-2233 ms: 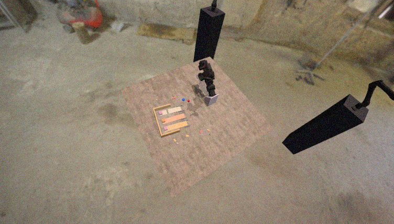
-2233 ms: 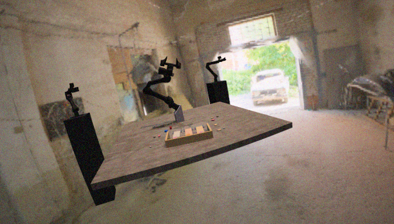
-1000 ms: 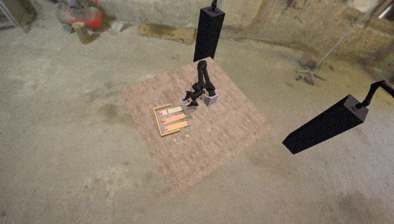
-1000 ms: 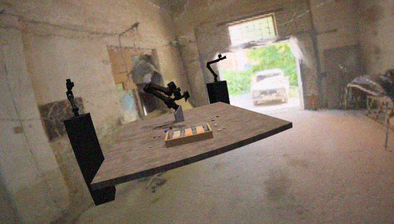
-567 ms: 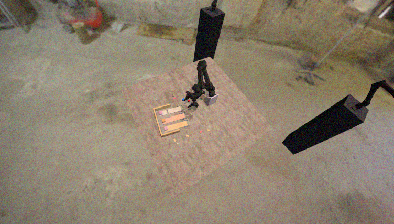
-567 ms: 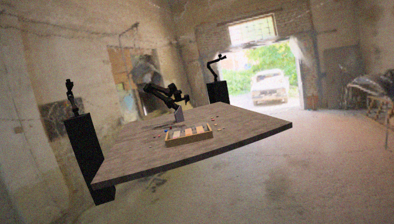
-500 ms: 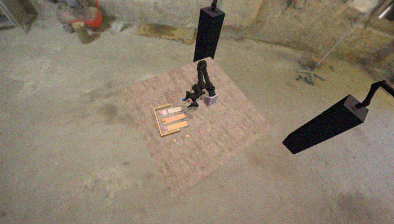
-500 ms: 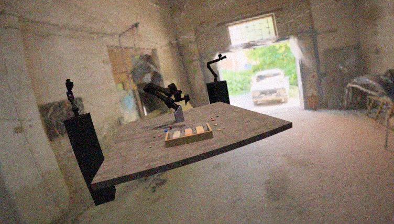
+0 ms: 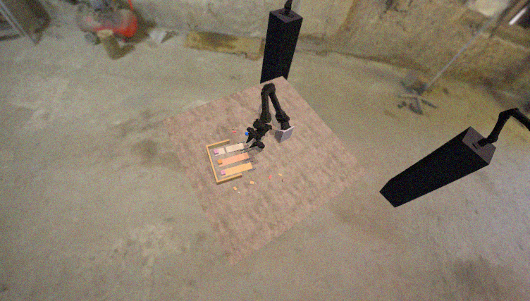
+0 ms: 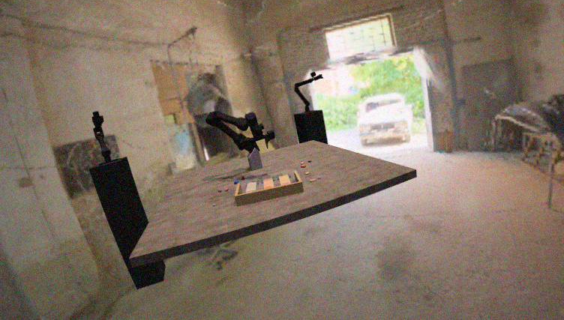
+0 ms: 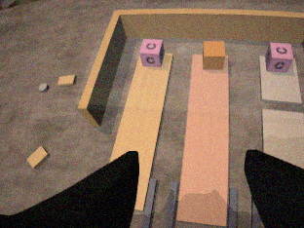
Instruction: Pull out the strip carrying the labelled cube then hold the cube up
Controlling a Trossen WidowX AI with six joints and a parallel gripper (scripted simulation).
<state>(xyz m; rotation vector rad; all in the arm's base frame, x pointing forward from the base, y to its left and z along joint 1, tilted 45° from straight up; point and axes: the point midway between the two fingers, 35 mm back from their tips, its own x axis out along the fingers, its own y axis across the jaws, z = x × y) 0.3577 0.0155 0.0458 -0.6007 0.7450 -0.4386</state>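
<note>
A yellow-orange strip in one piece carries a pink cube marked C on its far end. The salmon middle strip, also whole, carries a plain orange cube. The third, cream strip is split by a gap into a near piece and a far piece; a second pink C cube sits on the far piece. My gripper is partly open and empty, above the strips' near ends.
A low three-sided wooden wall surrounds the strips, with its open side towards the arm. Grey rails flank the strips' near ends. Small pieces, including a tan block and a blue one, lie outside. A grey panel stands by the arm.
</note>
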